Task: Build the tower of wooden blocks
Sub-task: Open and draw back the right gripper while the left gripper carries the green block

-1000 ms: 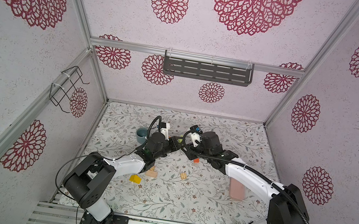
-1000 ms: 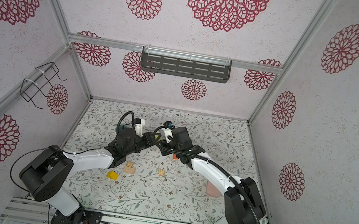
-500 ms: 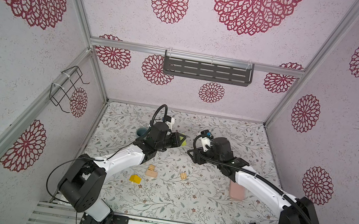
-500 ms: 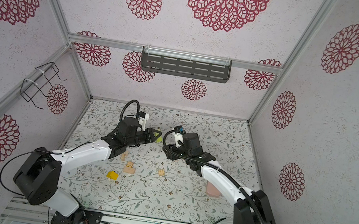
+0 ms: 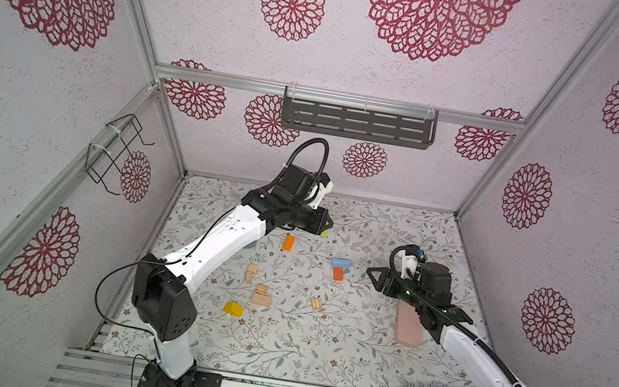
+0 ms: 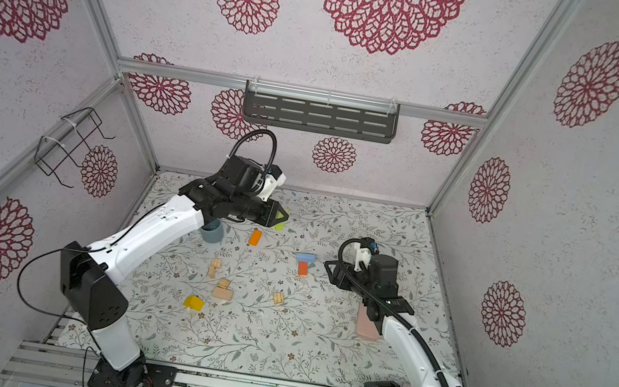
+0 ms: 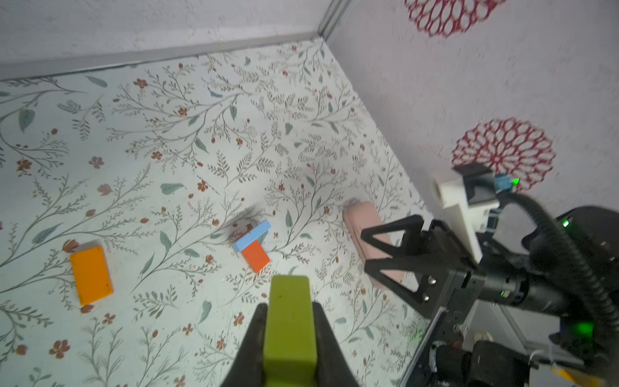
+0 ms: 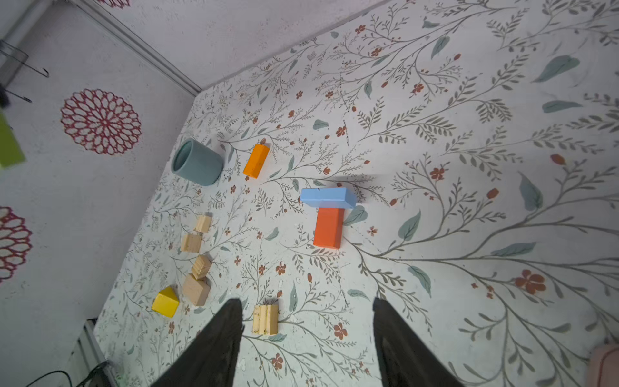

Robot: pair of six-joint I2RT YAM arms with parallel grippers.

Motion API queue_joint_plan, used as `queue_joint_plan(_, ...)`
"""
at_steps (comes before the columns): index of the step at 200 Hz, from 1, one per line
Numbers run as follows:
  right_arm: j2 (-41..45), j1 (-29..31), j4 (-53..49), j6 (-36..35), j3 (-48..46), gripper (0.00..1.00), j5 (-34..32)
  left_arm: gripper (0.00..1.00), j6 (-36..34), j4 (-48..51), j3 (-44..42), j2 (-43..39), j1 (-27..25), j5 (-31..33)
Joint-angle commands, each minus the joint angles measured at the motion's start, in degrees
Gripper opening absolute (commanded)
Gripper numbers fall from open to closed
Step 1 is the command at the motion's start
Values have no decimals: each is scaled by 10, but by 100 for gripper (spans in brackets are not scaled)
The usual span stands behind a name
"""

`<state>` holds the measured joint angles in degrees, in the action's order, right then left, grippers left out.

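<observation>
Left gripper [image 7: 289,306] was clamped on the green block [image 7: 290,335], one finger on each long side, with the block poking out past the tips. It was up in the air near the back wall, well above the mat [image 5: 317,347].

Right gripper [image 8: 304,306] had its jaws spread wide with nothing between them. It hung well above the right side of the mat, off the far end of the pink slab [image 5: 408,326].

The rest of the blocks lay loose on the mat. The blue block [image 5: 341,263] and red block [image 5: 337,274] sat mid-mat, touching in a T shape, and I couldn't tell whether the blue was resting on the red or just butted against it. The orange block [image 5: 288,243] lay flat by itself to their left, near the mug [image 6: 212,231].

Closer to the front were the plain wood blocks – one lot [image 5: 251,273], a touching pair [image 5: 261,296] and a grooved single [image 5: 316,303] – plus the yellow block [image 5: 233,309] beside the pair.
</observation>
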<state>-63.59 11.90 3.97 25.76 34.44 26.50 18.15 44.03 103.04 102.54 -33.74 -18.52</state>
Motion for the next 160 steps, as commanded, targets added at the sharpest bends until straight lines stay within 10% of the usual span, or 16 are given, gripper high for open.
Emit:
queue_joint_plan(1,22,-25,42,31,-5,65,53,0,-102,154,75,55,-29,2)
queue_joint_plan(44,34,-85,61,50,-30,64,92,0,-149,271,114,162,-69,85)
queue_joint_plan(160,7,-88,87,59,-47,62,90,0,-60,148,21,255,-53,201)
